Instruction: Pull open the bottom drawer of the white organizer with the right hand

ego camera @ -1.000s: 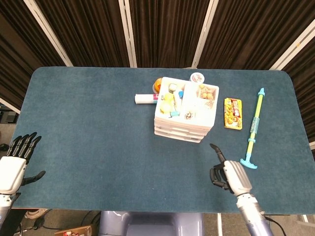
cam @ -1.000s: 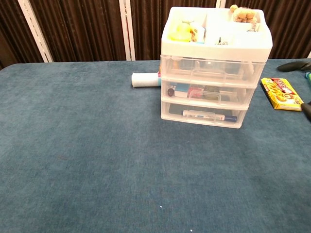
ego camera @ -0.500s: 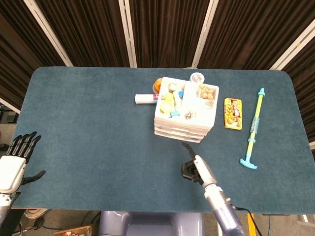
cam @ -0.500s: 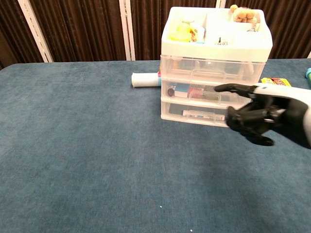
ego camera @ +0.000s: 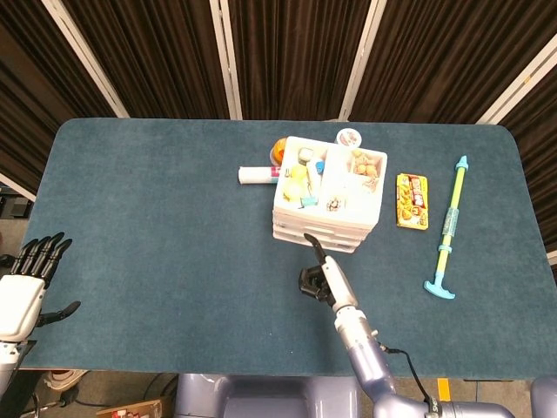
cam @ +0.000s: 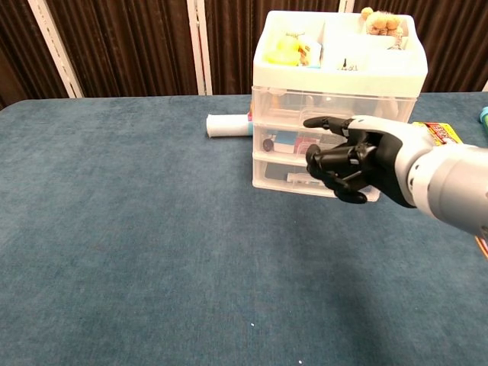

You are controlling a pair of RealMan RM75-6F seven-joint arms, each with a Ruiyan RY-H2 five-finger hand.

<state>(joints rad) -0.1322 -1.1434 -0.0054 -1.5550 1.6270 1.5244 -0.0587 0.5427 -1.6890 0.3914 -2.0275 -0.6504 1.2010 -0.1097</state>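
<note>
The white organizer (ego camera: 328, 198) (cam: 335, 91) stands at the table's middle right, with three clear drawers below a top tray of small items. Its bottom drawer (cam: 286, 177) is closed, with a pen inside. My right hand (ego camera: 319, 279) (cam: 357, 160) hovers just in front of the drawers, one finger pointing forward and the others curled in, holding nothing. It hides the bottom drawer's handle in the chest view. My left hand (ego camera: 24, 287) hangs off the table's near left edge, fingers spread and empty.
A white tube (ego camera: 258, 175) (cam: 227, 126) lies left of the organizer, an orange ball (ego camera: 278, 150) and a small white cup (ego camera: 349, 137) behind it. A yellow snack pack (ego camera: 412, 201) (cam: 438, 131) and a long green-and-blue toy (ego camera: 449, 228) lie to its right.
My right hand has swung left and forward from the near right of the table to just in front of the organizer's drawers. The left hand has stayed put.
</note>
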